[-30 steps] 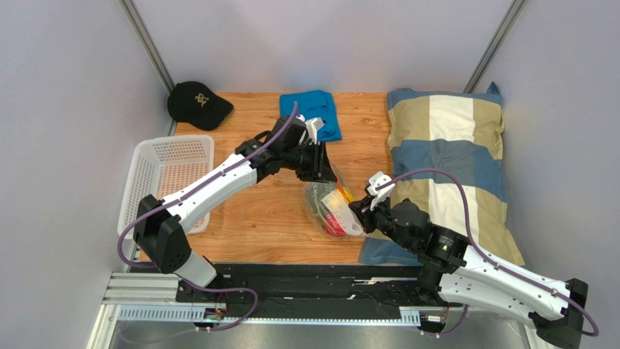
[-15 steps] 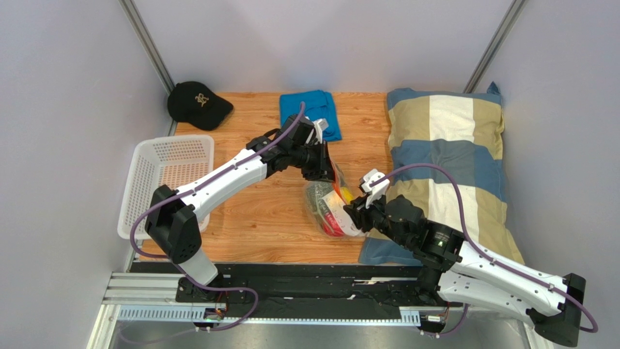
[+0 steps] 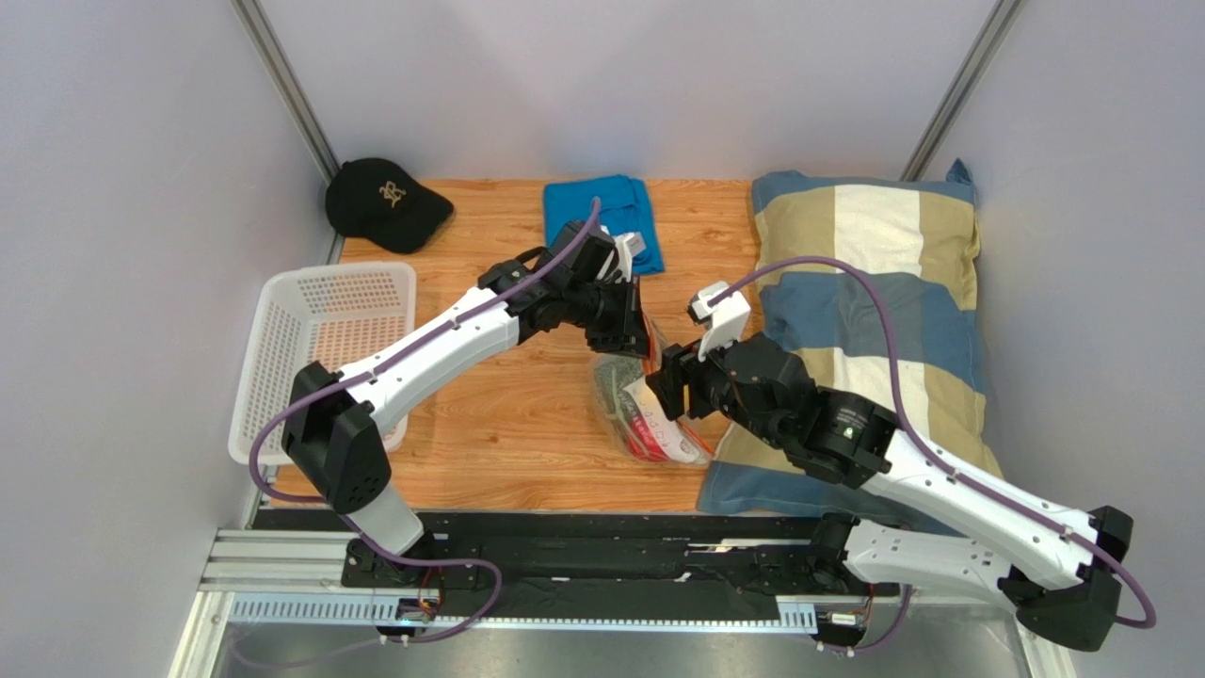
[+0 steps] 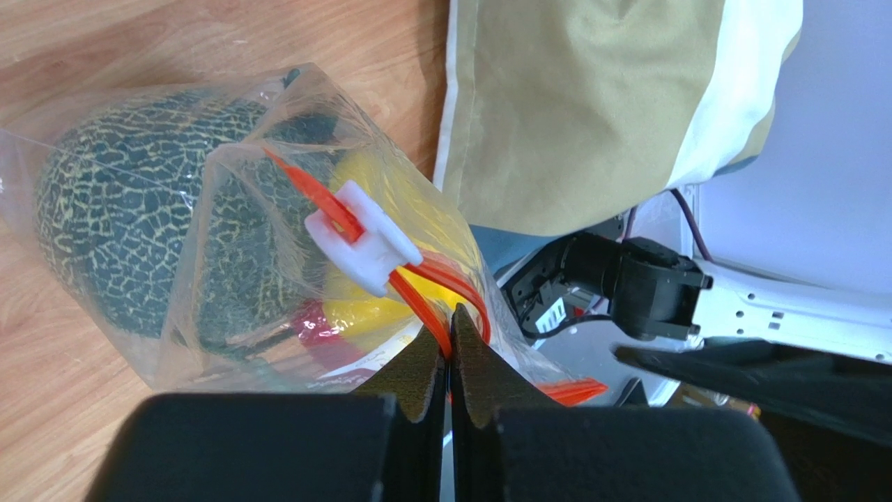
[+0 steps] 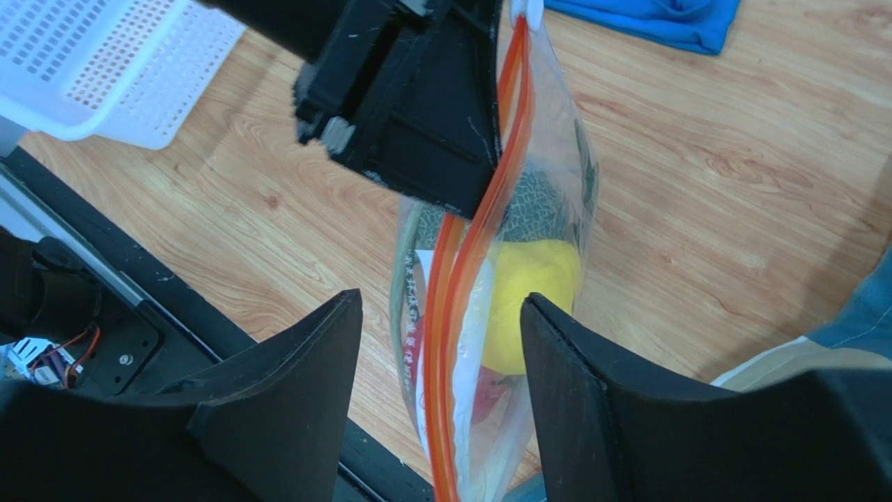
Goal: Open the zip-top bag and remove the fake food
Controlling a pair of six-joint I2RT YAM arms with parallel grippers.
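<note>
at the centre of the table [image 3: 481,424], the zip-top bag [image 3: 644,403] hangs from the left gripper [image 4: 448,335], fingers pinching its orange strip [image 5: 461,261] at 12 o'clock; right gripper [image 5: 440,314] straddles the strip, fingers spread. opening step: next, pinch the opposite lip; fake food [image 5: 534,282] inside.

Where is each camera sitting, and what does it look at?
Top external: high behind the robot, looking down on the wooden table; both white arms show.
Left wrist: on the left arm, looking past the left gripper, shut on the crinkly clear zip-top bag.
Right wrist: on the right arm, looking down past the open right gripper, which straddles the bag.
Shared: both wrist views show the bag's yellow round toy fruit.
</note>
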